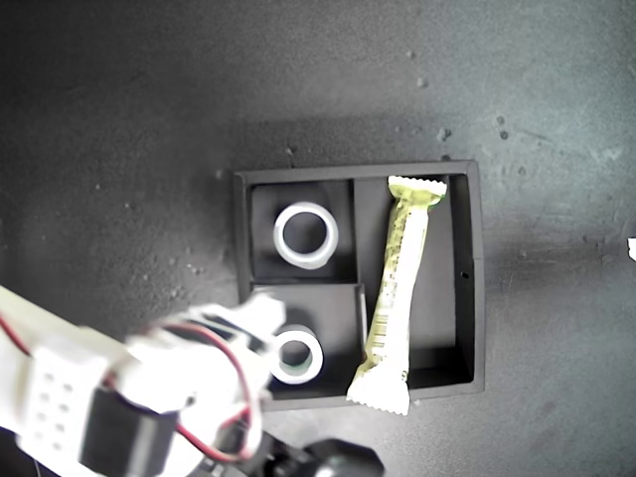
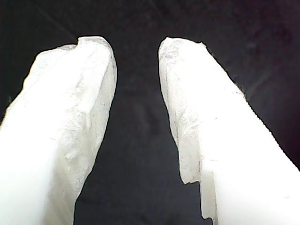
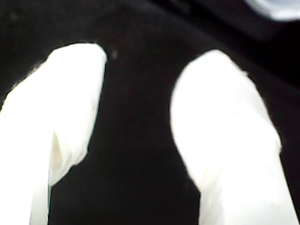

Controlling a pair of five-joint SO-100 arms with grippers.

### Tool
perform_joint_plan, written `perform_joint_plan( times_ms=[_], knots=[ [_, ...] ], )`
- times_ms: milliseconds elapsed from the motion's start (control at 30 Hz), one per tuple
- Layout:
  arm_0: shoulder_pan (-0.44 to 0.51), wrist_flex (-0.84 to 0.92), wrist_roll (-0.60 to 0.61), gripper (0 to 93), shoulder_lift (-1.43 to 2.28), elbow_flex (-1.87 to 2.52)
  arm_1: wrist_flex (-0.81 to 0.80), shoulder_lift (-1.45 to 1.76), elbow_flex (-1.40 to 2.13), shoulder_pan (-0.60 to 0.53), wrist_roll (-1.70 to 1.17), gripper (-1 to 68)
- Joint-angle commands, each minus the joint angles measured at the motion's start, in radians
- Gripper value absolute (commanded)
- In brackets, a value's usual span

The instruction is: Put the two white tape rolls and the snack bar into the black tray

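Note:
The black tray sits in the middle of the exterior view. The wider white tape roll lies flat in its far small compartment. The smaller roll, with a greenish core, lies in the near small compartment. The snack bar lies along the long compartment, its near crimped end overhanging the tray wall. A blurred white arm enters from the exterior view's lower left, its tip beside the smaller roll. My first gripper is open over dark surface, holding nothing. My second gripper is open and empty, with a pale blurred shape beyond it.
The tray rests on a dark grey speckled tabletop. A black part shows at the exterior view's bottom edge, and a small white scrap at its right edge. Red and black wires loop around the arm.

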Motion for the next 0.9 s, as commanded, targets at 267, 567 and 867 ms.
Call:
perform_joint_plan(
  times_ms=[267, 567, 867],
  knots=[
    [-0.225, -0.565, 0.038, 0.0, 1.442, 1.615, -0.170, 0.733, 0.667, 0.091, 0.222, -0.1],
    [-0.222, -0.558, 0.025, 0.0, 1.970, 2.080, -0.222, 0.917, 0.999, 0.212, 0.270, -0.2],
    [-0.213, -0.515, 0.009, 0.0, 2.052, 2.237, -0.244, 0.917, 1.135, 0.298, 0.172, -0.3]
  ],
)
